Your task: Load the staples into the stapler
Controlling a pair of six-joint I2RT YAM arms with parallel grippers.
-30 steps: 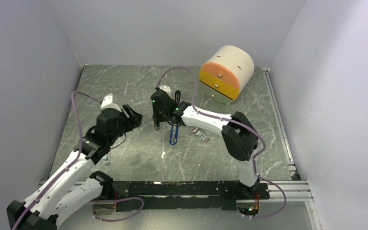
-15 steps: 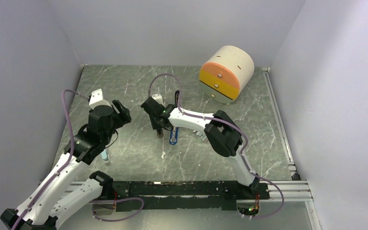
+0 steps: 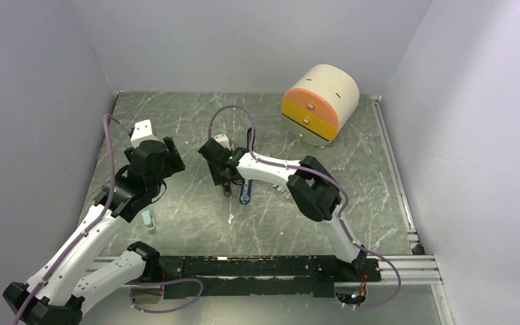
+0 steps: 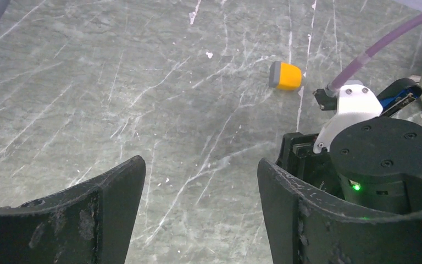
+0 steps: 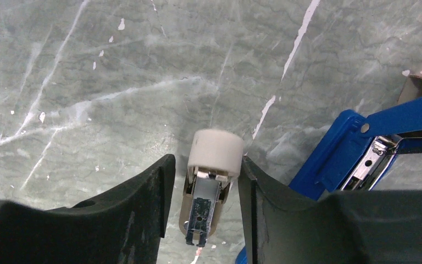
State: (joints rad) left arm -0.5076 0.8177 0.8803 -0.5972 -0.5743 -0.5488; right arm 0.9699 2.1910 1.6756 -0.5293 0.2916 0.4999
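right gripper (image 5: 206,162): jaws apart around the white-capped piece, just left of the stapler. Table shows between the piece and one finger, and the other finger sits right at its side, so nothing is clamped.
white-capped piece (image 5: 211,181): small, with a round white cap over a tan and metal body. It rests on the table between the right fingers, and one finger separates it from the stapler.
stapler (image 5: 340,157): blue and opened up, with its top arm lifted away and the bare metal channel showing. It lies on the table.
staples (image 3: 279,191): on the table just right of the stapler in the top view. They lie outside the stapler, mostly hidden under the right forearm, so only a grey sliver shows.
left gripper (image 4: 200,168): jaws wide apart with nothing between them, over bare table well to the left of the stapler.
orange-yellow block (image 4: 286,76): small with a grey end, lying alone on the table. In the left wrist view it is near the stapler's blue tip but apart from it.
drawer drum (image 3: 318,101): a cream round case with orange and yellow drawer fronts, well beyond the stapler to the right, by the back wall.
pale blue item (image 3: 149,220): small, on the table well left of the stapler beside the left arm. It is too small to identify.
table (image 3: 196,115): grey-green marbled top.
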